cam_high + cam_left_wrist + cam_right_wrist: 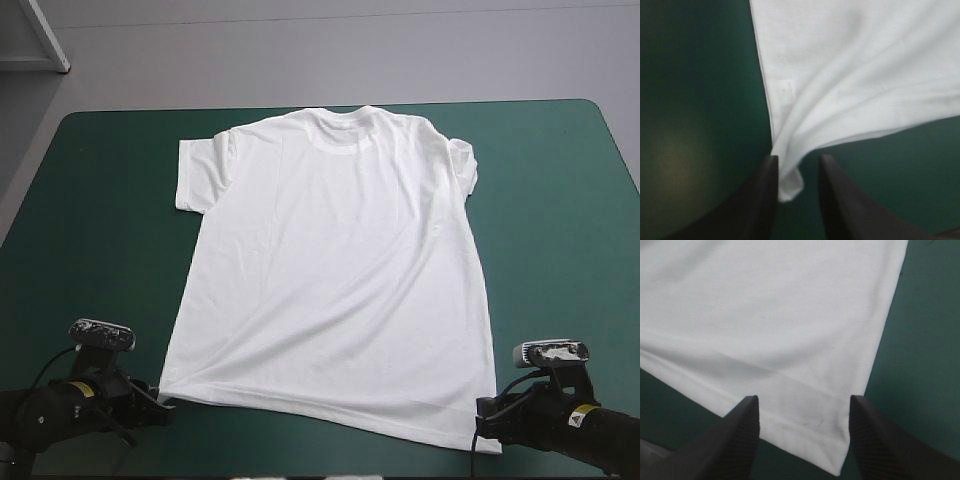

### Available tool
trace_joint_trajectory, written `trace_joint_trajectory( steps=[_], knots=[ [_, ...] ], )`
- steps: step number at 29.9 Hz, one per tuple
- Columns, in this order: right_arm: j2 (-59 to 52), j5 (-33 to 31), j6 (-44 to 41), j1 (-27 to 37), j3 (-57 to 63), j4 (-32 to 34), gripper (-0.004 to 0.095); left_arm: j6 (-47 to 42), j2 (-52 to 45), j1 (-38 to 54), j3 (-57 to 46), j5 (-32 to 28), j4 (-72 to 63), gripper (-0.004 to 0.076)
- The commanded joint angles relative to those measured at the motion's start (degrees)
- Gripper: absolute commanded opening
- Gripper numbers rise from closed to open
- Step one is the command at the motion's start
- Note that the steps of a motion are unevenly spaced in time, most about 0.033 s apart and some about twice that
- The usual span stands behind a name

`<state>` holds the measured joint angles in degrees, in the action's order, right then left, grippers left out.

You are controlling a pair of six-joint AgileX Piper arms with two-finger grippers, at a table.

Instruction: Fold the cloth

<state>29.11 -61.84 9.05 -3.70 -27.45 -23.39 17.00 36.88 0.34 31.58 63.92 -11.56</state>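
White fabric fills the middle of the scene: a short-sleeved white T-shirt lies spread flat, with the teal-green table cover showing past it on every side. Its collar points at the far edge and its hem lies toward the robot. The shirt's sleeve on the left arm's side lies open and flat, while the opposite sleeve is rumpled in against the body. At the shirt's hem corner on the left side sits the left gripper with its two curved black fingers. They stand partly open, a clear gap between them, with the bunched corner of the shirt loose there. Soft folds fan out from that bunched corner across the lower part of the shirt. At the other hem corner is the right gripper, its black fingers standing wide apart and holding nothing. The stitched hem band and the very corner of the shirt lie flat between them, and a shallow crease runs across the cloth just ahead of the fingertips.
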Motion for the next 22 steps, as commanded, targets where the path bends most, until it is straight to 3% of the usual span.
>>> trace_joint_trajectory(
  steps=[1,5,10,16,22],
  knots=[
    [0.1,4.1,0.3,0.5,-2.0,-1.1,0.058,-0.8,0.2,0.0,1.4,-1.5,-1.2,0.0406],
    [0.1,8.8,0.3,0.5,-4.8,0.3,0.058,-1.2,0.2,0.0,2.7,-6.3,-2.1,0.0441],
    [1.5,17.7,0.5,0.5,-9.6,3.1,0.0551,-6.2,2.4,0.0,5.8,-17.9,-2.2,0.0441],
    [8.3,24.4,3.9,0.5,-14.6,3.9,0.0513,-6.4,18.0,0.0,11.0,-22.2,-2.8,0.0441],
    [17.7,27.0,7.2,0.5,-18.0,3.9,0.0513,-0.1,37.4,0.0,21.8,-24.3,-10.4,0.0441]
  ],
)
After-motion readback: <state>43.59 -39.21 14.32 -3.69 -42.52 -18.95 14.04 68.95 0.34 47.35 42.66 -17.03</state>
